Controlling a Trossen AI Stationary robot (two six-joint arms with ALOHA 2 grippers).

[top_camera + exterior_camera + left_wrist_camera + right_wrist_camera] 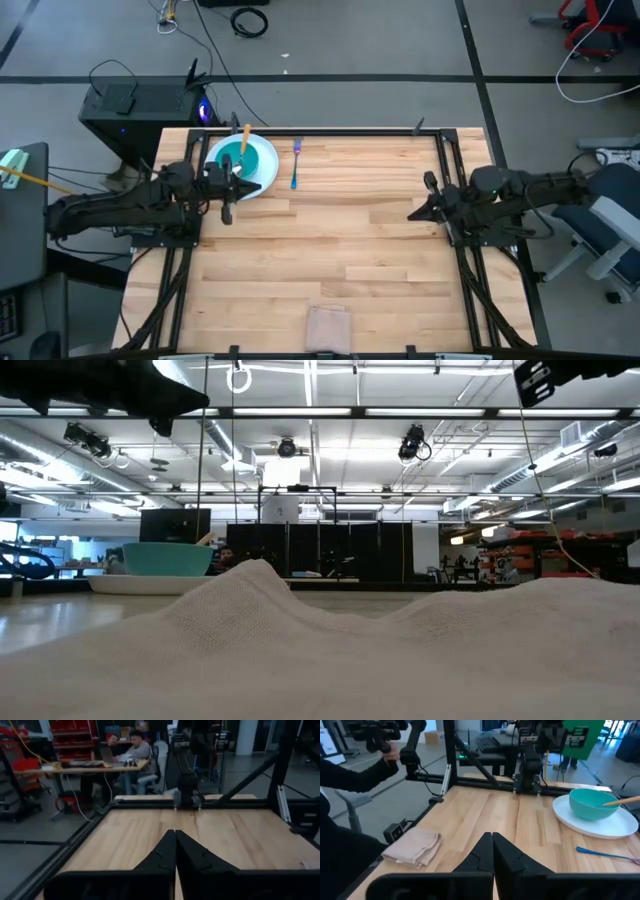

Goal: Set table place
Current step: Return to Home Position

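where cloth [320, 650] blocks low view, fork [296, 165] shows overhead

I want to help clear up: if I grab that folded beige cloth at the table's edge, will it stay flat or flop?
Probably flop: the folded beige cloth lies in soft rumpled layers and shows humps in the low view. It likely weighs little and may unfold if lifted by one corner.

Bright ceiling strip lights [330, 412] glare across the low view. The table [340, 250] is evenly lit from above, and both wrist views look dimmer.
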